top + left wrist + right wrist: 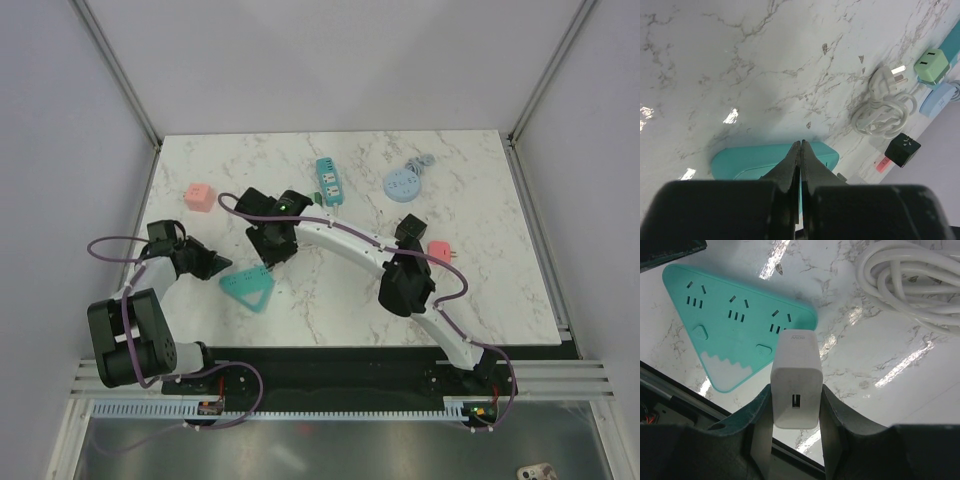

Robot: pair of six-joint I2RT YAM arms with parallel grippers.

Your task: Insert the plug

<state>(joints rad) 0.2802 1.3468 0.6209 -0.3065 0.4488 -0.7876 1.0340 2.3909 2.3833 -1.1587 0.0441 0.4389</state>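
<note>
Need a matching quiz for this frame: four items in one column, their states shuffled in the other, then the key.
Things
1. charger
2. triangular power strip
3. left gripper
4. white cable

States
A. coiled on the table
B. shut, holding nothing
C. clamped in the right gripper
D. lying flat, sockets up

Pairs: 1-C, 2-D, 3-B, 4-A
</note>
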